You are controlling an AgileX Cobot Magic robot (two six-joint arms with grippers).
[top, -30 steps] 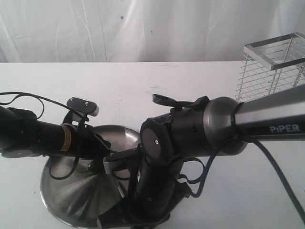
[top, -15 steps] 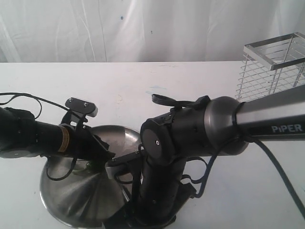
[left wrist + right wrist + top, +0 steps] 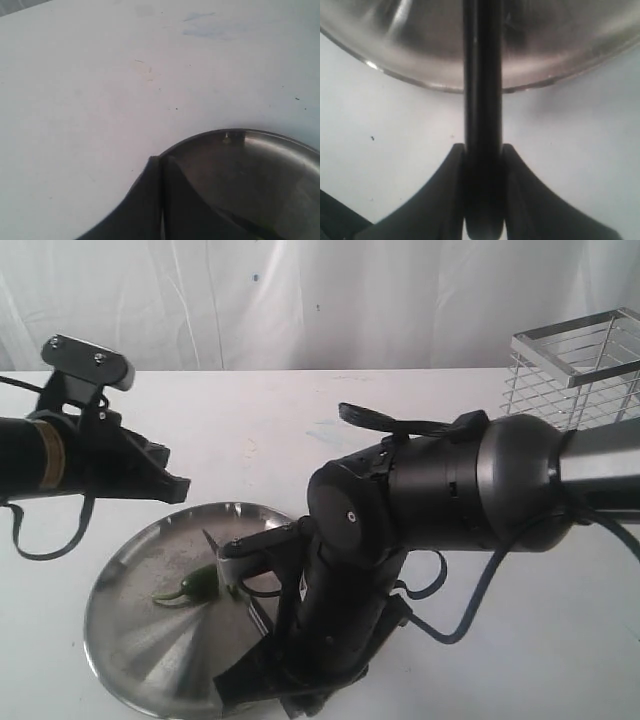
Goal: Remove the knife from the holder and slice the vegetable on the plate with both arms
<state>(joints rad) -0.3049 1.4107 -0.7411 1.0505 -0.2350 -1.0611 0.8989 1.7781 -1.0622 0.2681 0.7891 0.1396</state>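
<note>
A: What is the biggest thing on the table [image 3: 300, 410]?

B: The right arm [image 3: 470, 500]. It comes in from the right edge and bends down over the near edge, above the plate [image 3: 130, 640]. The left arm [image 3: 60, 455] comes in from the left edge and hangs above the table, apart from the plate.

A: And the holder [image 3: 570, 380]?

B: It stands upright near the far right corner, well apart from the plate.

A: Where is the plate?

B: Near the near edge, toward the left. The vegetable [image 3: 190, 587] lies on it, near its middle, with its stem toward the left edge.

A: Where is the knife [image 3: 482, 100]?

B: In the right gripper [image 3: 482, 190]. The jaws pinch the black handle from both sides, and the knife reaches over the plate rim. In the exterior view the blade tip shows just beside the vegetable; I cannot tell if they touch.

A: And the left gripper [image 3: 161, 200]?

B: Its jaws are pressed together and hold nothing. It hangs at the plate rim on the far side.
</note>
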